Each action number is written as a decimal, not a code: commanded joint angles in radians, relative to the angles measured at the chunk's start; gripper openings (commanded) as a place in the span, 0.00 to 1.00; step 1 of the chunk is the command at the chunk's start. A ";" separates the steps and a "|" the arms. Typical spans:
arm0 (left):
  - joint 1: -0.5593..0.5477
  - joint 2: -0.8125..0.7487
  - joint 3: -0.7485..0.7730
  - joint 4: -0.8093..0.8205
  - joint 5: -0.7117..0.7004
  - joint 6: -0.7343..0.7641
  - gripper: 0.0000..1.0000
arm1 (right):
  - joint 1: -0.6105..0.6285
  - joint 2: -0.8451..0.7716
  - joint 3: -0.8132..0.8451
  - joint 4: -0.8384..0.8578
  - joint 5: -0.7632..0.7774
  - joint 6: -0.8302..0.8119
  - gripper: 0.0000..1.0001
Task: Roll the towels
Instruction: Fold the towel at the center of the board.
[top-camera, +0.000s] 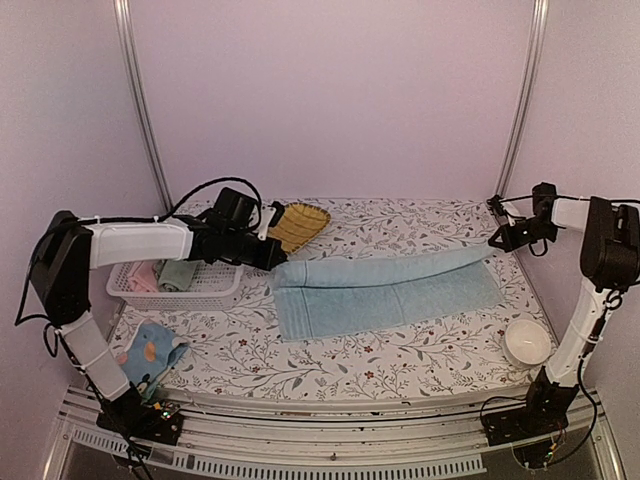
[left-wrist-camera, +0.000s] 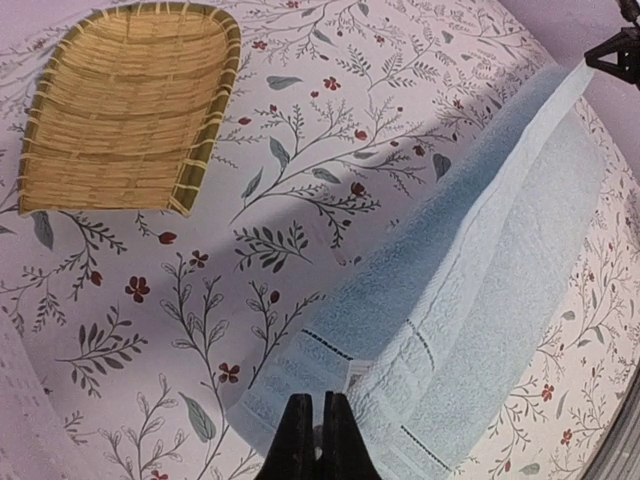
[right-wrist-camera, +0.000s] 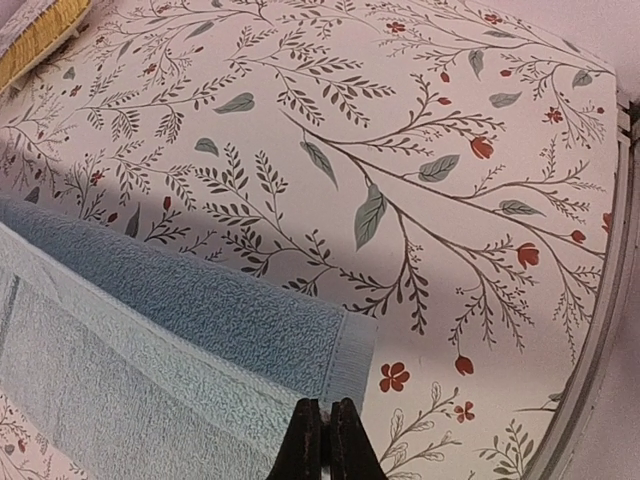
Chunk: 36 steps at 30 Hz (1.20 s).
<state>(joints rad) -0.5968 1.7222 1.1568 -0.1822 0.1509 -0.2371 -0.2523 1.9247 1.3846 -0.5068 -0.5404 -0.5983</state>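
The large plain light-blue towel (top-camera: 385, 292) lies stretched across the middle of the floral table, folded lengthwise, its far layer lifted at both ends. My left gripper (top-camera: 272, 258) is shut on the towel's left corner (left-wrist-camera: 330, 385). My right gripper (top-camera: 497, 240) is shut on the towel's right corner (right-wrist-camera: 345, 385) and holds it just above the table. The small printed towel (top-camera: 152, 350) lies crumpled at the front left, untouched.
A yellow woven leaf-shaped tray (top-camera: 298, 223) sits behind the left gripper and also shows in the left wrist view (left-wrist-camera: 125, 105). A white basket (top-camera: 175, 282) with cloths stands at the left. A white bowl (top-camera: 526, 343) sits at the front right.
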 joint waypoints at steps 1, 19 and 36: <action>-0.026 -0.051 -0.030 -0.070 0.001 0.053 0.00 | -0.022 -0.062 -0.032 0.016 0.024 -0.005 0.02; -0.093 -0.044 -0.095 -0.139 -0.055 0.095 0.00 | -0.028 -0.168 -0.240 0.026 0.010 -0.027 0.02; -0.107 -0.060 -0.141 -0.154 -0.009 0.123 0.00 | -0.073 -0.187 -0.301 0.028 -0.006 -0.035 0.02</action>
<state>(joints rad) -0.6960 1.6779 1.0340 -0.3080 0.1299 -0.1371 -0.3157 1.7866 1.1282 -0.4889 -0.5369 -0.6071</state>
